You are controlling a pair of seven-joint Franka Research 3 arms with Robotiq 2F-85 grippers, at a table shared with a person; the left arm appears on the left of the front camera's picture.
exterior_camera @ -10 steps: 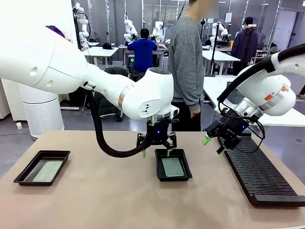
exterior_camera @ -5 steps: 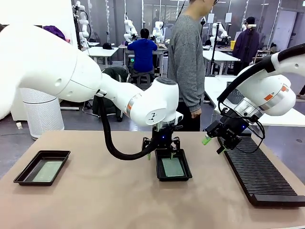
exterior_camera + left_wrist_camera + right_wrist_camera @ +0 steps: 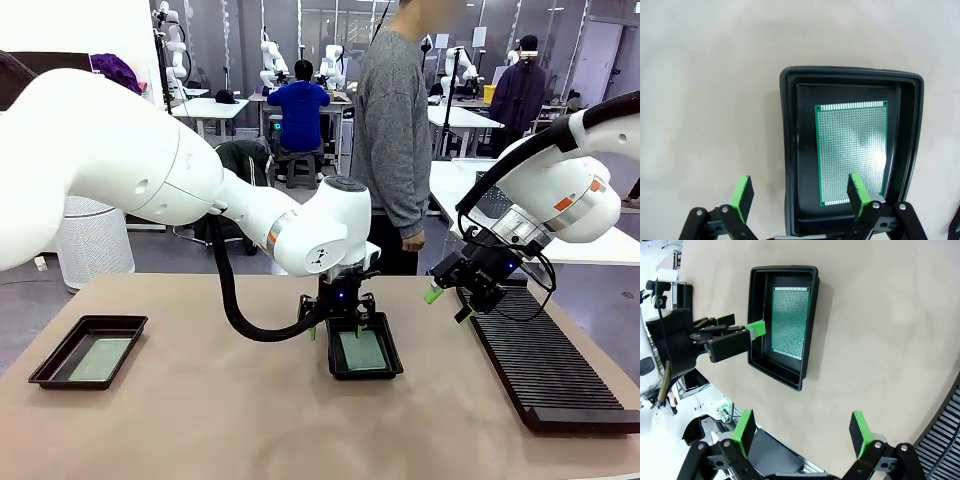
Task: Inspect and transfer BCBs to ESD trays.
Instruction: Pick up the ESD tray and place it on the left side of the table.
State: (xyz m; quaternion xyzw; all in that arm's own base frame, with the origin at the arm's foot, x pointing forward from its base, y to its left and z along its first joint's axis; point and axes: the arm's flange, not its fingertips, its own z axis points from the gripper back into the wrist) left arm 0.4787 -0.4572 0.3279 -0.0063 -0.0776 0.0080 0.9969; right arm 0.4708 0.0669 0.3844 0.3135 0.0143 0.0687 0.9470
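Note:
A black ESD tray lies mid-table with a green BCB flat on its floor. My left gripper hovers open over the tray's far left edge. In the left wrist view the tray and its BCB lie below the left gripper. One of its fingers is over the board's near corner and the other is over bare table. A second ESD tray at the left holds another BCB. My right gripper hangs open and empty above the table's right side. The right wrist view has the right gripper open, well off from the middle tray and its BCB.
A long black ribbed rack runs along the table's right edge, just beside my right gripper. A person in a grey sweater stands at the far side, hands off the table. Bare brown tabletop lies between the two trays and along the near edge.
My left gripper has moved a little right and down, closer to the middle tray's far left edge. The right arm, both trays and both boards have stayed put.

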